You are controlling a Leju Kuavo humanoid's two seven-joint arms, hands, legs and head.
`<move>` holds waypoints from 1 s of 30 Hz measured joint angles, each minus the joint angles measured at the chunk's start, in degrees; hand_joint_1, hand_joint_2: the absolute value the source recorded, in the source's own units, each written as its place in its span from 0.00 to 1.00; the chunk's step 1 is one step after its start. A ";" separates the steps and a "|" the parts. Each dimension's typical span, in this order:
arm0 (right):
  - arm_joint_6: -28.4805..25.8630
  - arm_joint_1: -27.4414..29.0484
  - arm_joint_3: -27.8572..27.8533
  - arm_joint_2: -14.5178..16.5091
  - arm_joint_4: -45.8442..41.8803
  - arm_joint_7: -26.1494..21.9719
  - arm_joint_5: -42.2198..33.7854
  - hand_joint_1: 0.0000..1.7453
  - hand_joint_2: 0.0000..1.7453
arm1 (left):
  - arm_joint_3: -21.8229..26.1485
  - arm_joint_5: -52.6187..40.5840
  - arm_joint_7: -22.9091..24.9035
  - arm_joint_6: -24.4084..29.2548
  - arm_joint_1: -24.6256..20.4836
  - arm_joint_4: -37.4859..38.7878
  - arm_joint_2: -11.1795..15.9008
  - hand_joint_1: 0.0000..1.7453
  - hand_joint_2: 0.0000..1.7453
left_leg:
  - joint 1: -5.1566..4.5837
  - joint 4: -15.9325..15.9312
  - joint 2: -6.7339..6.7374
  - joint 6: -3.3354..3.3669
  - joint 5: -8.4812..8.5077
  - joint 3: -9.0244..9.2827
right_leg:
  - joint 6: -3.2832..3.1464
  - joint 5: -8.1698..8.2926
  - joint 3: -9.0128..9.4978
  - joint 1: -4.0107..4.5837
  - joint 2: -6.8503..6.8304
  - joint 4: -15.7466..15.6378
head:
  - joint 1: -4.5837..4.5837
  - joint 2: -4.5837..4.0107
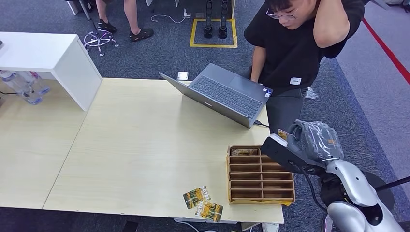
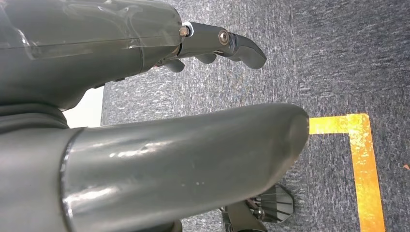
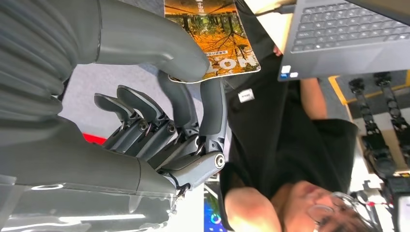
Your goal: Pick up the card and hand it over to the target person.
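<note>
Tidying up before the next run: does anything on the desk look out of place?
Yes: two orange forest-print cards lie loose near the front edge of the pale wooden desk, one overlapping the other and both askew, outside the slotted wooden card box beside them. The right robot hand holds a matching card.

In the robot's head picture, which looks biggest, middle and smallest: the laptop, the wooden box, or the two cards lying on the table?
1. Laptop, largest.
2. Wooden box, a bit smaller; it sits nearer the camera, so this one is close.
3. Two cards, clearly smallest.
</note>
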 joint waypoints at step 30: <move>-21.08 -1.43 -11.53 5.95 26.73 -7.15 -9.00 1.00 1.00 | -4.20 -2.40 -0.88 -0.92 0.19 0.15 0.04 0.00 0.00 | 0.10 -0.22 -0.02 0.04 0.11 0.19 | -0.06 0.15 0.29 0.11 -0.04 -0.32 | 0.00 0.00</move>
